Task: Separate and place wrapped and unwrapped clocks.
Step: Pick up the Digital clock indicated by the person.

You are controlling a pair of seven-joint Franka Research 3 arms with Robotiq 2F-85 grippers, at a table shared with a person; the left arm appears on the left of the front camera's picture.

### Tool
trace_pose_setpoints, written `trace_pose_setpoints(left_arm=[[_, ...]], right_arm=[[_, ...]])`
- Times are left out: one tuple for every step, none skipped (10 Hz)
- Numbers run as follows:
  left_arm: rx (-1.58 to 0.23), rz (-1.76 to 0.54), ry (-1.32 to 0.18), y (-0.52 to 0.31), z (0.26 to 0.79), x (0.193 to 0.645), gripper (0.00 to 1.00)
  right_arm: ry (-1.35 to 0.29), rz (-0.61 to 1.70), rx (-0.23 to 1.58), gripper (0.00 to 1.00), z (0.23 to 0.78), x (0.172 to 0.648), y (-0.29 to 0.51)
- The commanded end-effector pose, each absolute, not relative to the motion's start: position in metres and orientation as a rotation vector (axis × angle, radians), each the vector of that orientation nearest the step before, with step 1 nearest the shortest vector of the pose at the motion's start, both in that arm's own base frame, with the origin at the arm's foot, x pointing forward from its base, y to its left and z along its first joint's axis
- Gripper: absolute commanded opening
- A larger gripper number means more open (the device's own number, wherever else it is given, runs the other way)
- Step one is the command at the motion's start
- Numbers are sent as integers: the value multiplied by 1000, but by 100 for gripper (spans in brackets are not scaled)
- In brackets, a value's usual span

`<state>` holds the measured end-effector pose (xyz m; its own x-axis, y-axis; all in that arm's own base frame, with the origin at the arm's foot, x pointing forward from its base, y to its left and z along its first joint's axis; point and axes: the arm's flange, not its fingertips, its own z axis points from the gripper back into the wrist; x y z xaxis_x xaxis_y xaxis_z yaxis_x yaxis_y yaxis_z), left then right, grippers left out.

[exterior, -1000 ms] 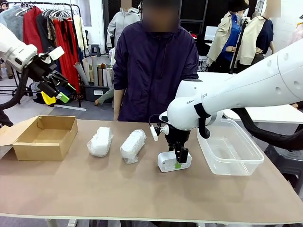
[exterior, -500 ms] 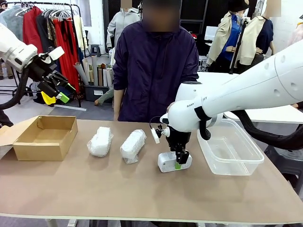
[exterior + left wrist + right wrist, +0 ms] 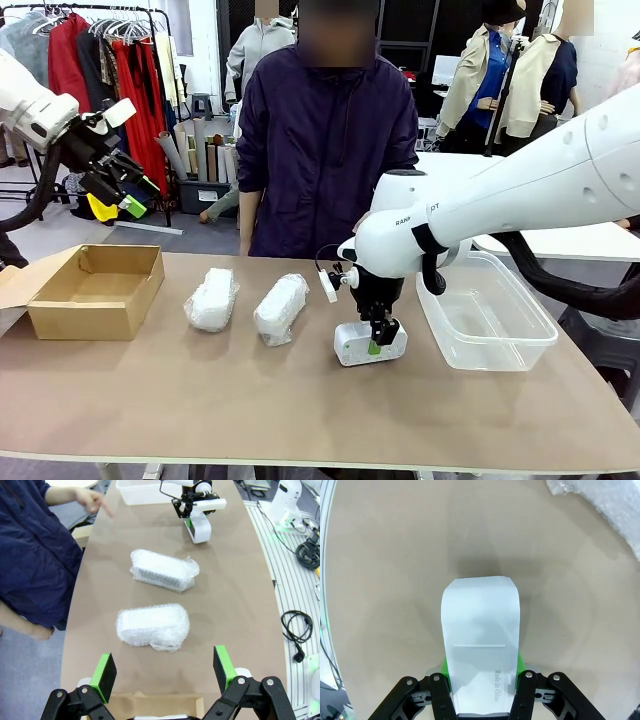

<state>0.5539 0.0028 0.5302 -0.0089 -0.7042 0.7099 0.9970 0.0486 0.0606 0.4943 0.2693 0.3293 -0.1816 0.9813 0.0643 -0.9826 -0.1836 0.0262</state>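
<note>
A bare white unwrapped clock (image 3: 369, 343) lies on the brown table right of centre, and my right gripper (image 3: 375, 341) is shut on it from above. In the right wrist view the clock (image 3: 481, 645) sits clamped between the green pads (image 3: 444, 666). Two bubble-wrapped clocks lie left of it: one (image 3: 211, 298) at left centre, the other (image 3: 281, 308) beside it. The left wrist view has both bundles (image 3: 153, 625) (image 3: 162, 569) below my left gripper (image 3: 165, 672), which is open. That gripper (image 3: 118, 176) hangs high at the far left, above the table's left end.
A brown cardboard box (image 3: 97, 290) stands open at the table's left end. A clear plastic tub (image 3: 485, 314) sits at the right, close to the held clock. A person in a dark jacket (image 3: 328, 140) stands at the far side, one hand (image 3: 91, 500) near the table edge.
My right gripper has shut on the unwrapped clock, which has shifted slightly. The left arm has not moved.
</note>
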Motion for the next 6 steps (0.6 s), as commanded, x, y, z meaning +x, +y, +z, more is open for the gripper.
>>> trace_pose_setpoints(left_arm=[[-548, -1454, -678, 2, 531, 550, 100], [-548, -1454, -678, 2, 531, 550, 100], [-548, -1454, -678, 2, 531, 550, 100], [-548, -1454, -678, 2, 531, 550, 100], [-548, -1454, -678, 2, 531, 550, 100], [-548, -1454, -678, 2, 531, 550, 100]], right_arm=[[-41, 1789, 75, 0, 352, 480, 263], [-60, 1805, 87, 0, 370, 475, 262], [-78, 1797, 109, 0, 391, 471, 260], [-94, 1767, 143, 0, 409, 469, 257], [-114, 1736, 193, 0, 428, 470, 251], [-136, 1707, 212, 0, 446, 470, 247]])
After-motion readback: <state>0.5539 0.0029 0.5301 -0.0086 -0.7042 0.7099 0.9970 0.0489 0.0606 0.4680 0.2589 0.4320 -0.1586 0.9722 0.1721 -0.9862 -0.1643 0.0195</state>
